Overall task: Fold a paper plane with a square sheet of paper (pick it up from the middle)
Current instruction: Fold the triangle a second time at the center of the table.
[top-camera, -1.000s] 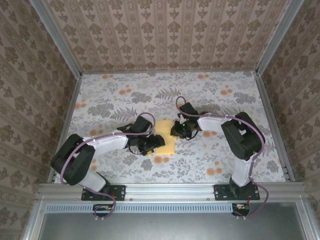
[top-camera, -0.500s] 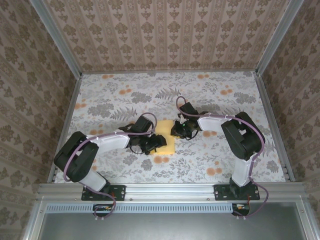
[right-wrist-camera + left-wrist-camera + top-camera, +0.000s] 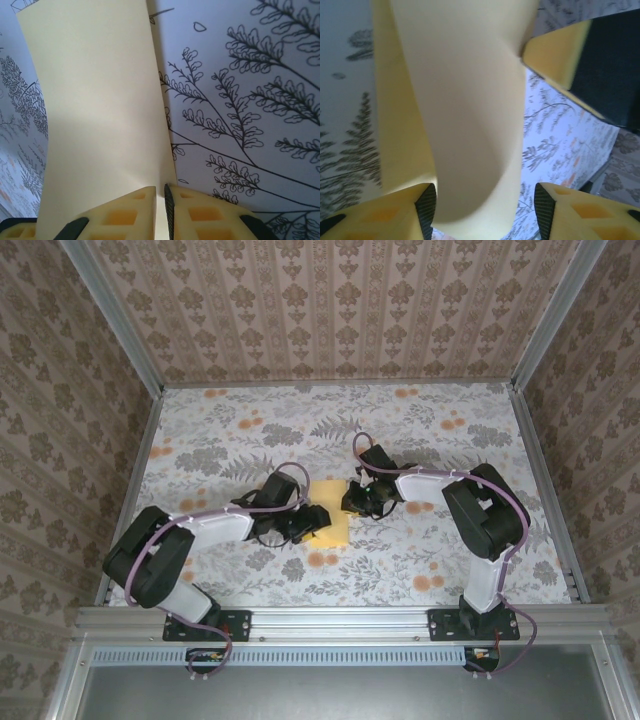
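Though edge-pinched, sheet [image 3: 336, 530] on open table [image 3: 450, 455]

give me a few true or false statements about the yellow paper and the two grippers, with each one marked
1. The square sheet of paper sits near the middle of the table, between the two arms. True.
2. The left gripper is clamped flat on the sheet. False: its jaws stand apart, with a curved bulge of paper between them.
3. The right gripper is shut on an edge of the sheet. True.
4. The sheet lies fully flat on the table. False: the left wrist view shows it bowed into a curve.
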`<state>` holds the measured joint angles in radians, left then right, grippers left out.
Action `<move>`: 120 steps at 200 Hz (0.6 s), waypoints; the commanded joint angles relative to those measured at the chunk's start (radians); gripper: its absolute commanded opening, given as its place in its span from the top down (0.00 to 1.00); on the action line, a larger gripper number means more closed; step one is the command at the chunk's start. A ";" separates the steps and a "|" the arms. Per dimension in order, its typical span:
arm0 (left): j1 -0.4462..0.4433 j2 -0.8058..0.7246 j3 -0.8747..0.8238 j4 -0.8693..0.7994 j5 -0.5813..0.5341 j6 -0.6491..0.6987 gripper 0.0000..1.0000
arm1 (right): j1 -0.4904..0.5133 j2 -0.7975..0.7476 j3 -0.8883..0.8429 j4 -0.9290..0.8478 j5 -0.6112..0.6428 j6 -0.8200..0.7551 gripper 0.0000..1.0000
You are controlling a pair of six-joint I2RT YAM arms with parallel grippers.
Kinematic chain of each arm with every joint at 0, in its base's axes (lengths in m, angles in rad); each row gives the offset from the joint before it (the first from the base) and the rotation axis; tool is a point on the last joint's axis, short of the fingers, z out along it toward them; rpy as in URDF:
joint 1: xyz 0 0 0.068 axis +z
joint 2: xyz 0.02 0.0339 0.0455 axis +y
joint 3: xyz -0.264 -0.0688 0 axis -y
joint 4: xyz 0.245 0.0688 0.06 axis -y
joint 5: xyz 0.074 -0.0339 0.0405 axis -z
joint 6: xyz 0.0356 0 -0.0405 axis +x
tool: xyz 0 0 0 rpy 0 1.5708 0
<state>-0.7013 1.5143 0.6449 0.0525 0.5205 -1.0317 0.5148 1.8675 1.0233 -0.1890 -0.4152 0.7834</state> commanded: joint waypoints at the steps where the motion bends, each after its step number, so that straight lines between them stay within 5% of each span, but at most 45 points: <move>1: 0.006 0.031 0.012 0.072 0.044 0.043 0.47 | -0.002 0.039 -0.031 -0.023 0.038 0.013 0.83; 120: 0.086 0.085 0.024 0.115 0.116 0.130 0.60 | 0.001 -0.016 -0.018 -0.009 -0.004 -0.009 0.83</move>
<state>-0.6170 1.5761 0.6468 0.1684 0.6037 -0.9375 0.5148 1.8668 1.0126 -0.1631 -0.4255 0.7853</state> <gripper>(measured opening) 0.420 0.168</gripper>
